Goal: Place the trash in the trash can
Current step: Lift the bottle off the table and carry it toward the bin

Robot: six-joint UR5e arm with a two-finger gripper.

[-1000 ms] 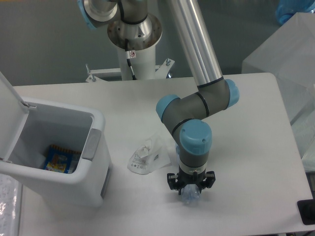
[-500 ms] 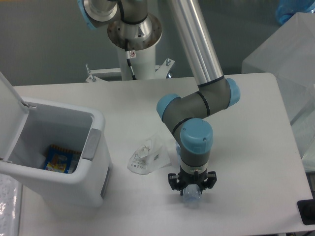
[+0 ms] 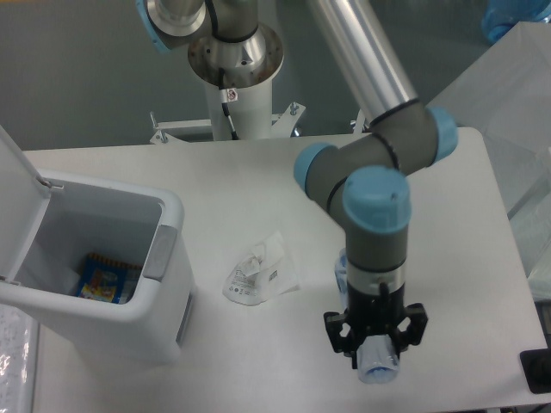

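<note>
**Bottle in the grip, bin waiting open at far left**

Far left: trash can (image 3: 129, 301), white, boxy, lid (image 3: 13, 202) swung up and back so the mouth stands open for drops. A colourful packet (image 3: 103, 282) lies at the bottom. Grey panel (image 3: 161, 252) on the side facing the table.

Centre: crumpled white wrapper (image 3: 261, 277) lies on the white table (image 3: 448, 224), well apart from the bin and from the arm. Untouched; likely the second pickup.

Right of centre: UR5e wrist points down at a tilt. Gripper (image 3: 376, 360) is clenched on the clear bluish bottle (image 3: 377, 370), whose round end pokes out below the fingers. More bluish plastic shows behind the wrist, so the bottle seems held near level. It is clear of the tabletop.

Judgement: grasp made; carry leftward to the bin comes next.
</note>
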